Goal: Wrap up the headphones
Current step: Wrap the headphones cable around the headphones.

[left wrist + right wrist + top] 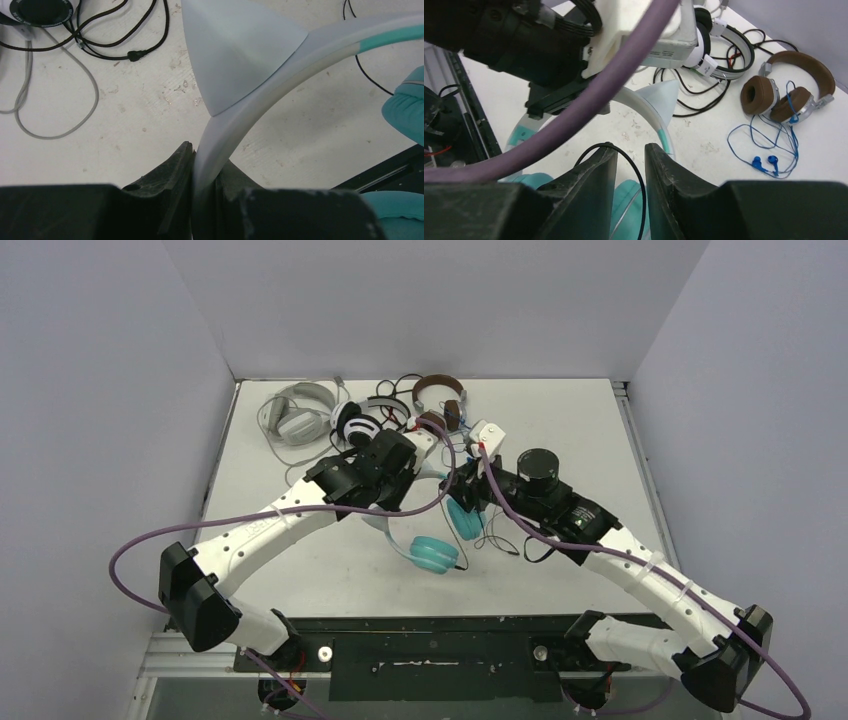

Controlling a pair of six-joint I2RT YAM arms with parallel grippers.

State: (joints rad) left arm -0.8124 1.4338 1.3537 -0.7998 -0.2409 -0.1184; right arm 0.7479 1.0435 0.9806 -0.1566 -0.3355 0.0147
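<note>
Quick status on the headphone wrapping, and honestly it looks like early days. My left gripper [202,160] is nearly closed and clamped on the white band [235,125] of the light teal headphones [432,553], right below the pointy cat-ear bit, so that headset is held up above the middle of the table [560,430] between my two arms with one teal cup low at the front. My right gripper [630,150] hovers just beside it with its jaws only a little apart. A thin black cable [636,175], which I take to be this headset's, loops over one finger and down through the gap. It doesn't look pinched to me, more like draped. So no wraps around the teal one that I can see, and its cord trails loose on the table. The rest wait at the back: the brown headphones [774,90] with a separate pair of blue wired earbuds sprawled by them, the black-and-white headphones [704,50] with cord in a tangle, and the pale grey headphones [295,415]. Basically all four left to do.
</note>
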